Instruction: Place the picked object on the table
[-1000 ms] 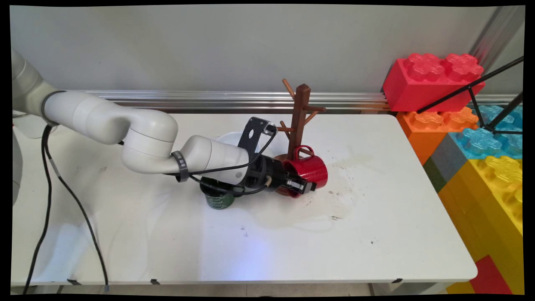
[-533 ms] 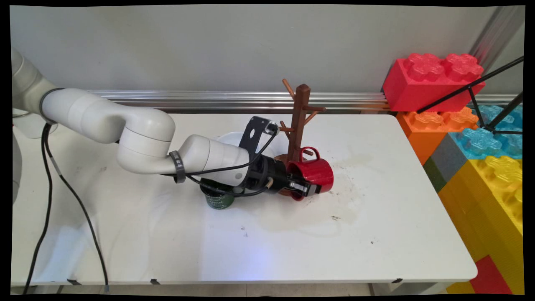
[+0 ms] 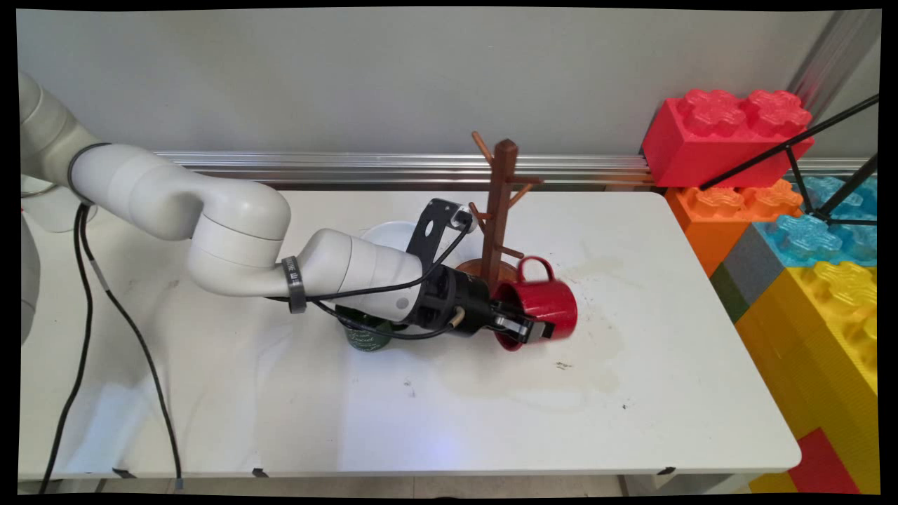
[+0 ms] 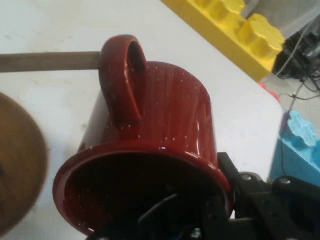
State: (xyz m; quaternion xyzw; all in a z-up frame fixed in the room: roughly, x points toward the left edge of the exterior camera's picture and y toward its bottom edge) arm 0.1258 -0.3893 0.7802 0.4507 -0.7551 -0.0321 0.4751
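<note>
Gripper (image 3: pixel 525 327) is clamped on the rim of the red mug (image 3: pixel 544 303), sideways just right of the mug tree (image 3: pixel 498 203); keep your handle clear of its pegs.

**Crowded behind the arm, open table to the front and right**

The mug tree (image 3: pixel 499 210) stands just behind the gripper (image 3: pixel 525 327) and the red mug (image 3: pixel 544 305) it grips by the rim, its pegs jutting out near the mug's handle. A green cup (image 3: pixel 367 338) sits under the forearm, and a white bowl (image 3: pixel 390 233) lies behind it. The table (image 3: pixel 491 421) is bare along its near side and to the right. Big toy blocks (image 3: pixel 807 280) wall off the right edge.
</note>
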